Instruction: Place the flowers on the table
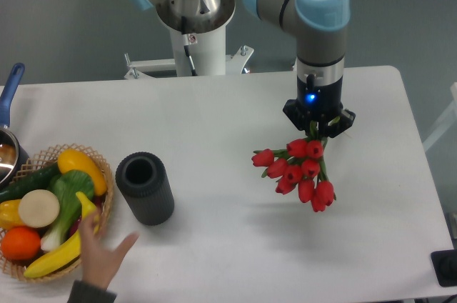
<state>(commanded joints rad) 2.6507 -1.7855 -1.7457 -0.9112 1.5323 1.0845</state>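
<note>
A bunch of red tulips (298, 169) with green stems hangs from my gripper (318, 128) over the right half of the white table (228, 110). The gripper points straight down and is shut on the stems; the fingertips are hidden behind the gripper body and the blooms. The flower heads point down and to the left, and a faint shadow lies on the table beneath them, so the bunch seems to be held a little above the surface. A dark cylindrical vase (145, 188) stands upright and empty at the left centre, well apart from the flowers.
A wicker basket (100, 167) of toy fruit and vegetables sits at the left edge. A person's hand (100, 256) reaches in at the bottom left beside it. A pot with a blue handle (10, 92) is at the far left. The arm's base (198, 46) stands behind the table.
</note>
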